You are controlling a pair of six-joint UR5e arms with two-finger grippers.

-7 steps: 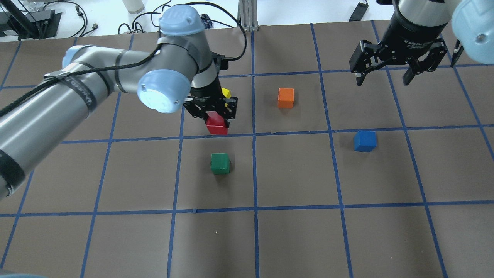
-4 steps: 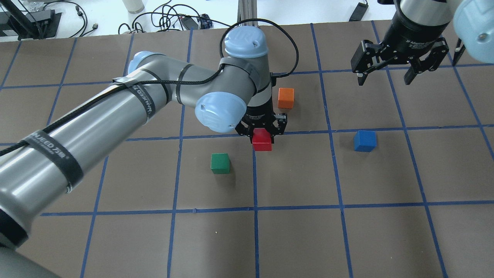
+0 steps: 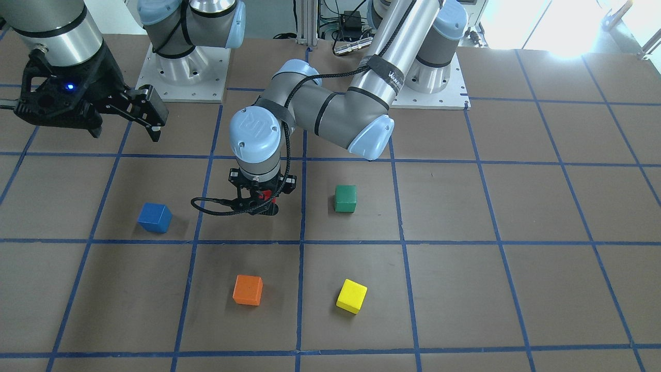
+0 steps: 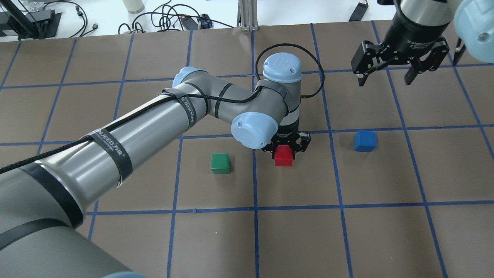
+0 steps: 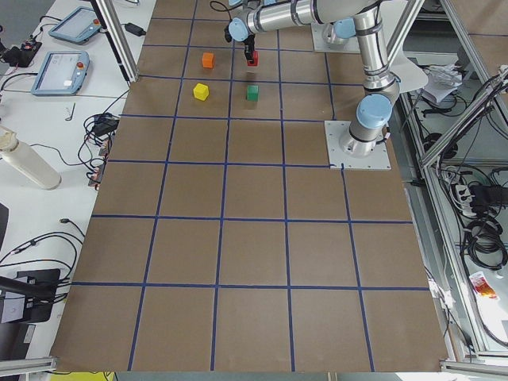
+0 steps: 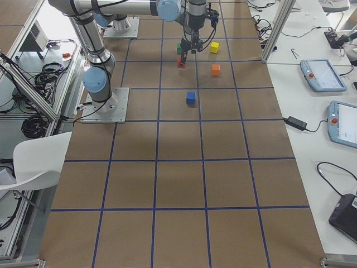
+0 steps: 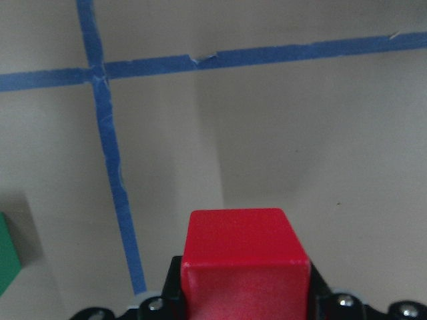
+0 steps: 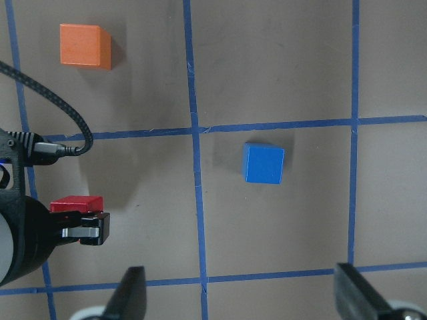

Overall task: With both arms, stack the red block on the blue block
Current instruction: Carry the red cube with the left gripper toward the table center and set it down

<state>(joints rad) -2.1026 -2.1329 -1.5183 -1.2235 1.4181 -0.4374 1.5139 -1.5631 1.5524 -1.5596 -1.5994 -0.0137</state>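
My left pincer (image 4: 284,151) clenched on red block (image 4: 283,160), over bench (image 4: 216,239) between green block (image 4: 220,163) and blue block (image 4: 364,140), apart from both. Blue block alone on bench. Farther off, my right pincer (image 4: 384,82) hangs released, spread wide.

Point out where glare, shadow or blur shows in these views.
Exterior front-facing: glare bleaches the top-right corner of the table. Left wrist-mounted: the red block is close and fairly sharp, soft shadow beyond it. Right wrist-mounted: the right gripper has out-of-focus fingers; the blue block is crisp, faint shadow on its left.
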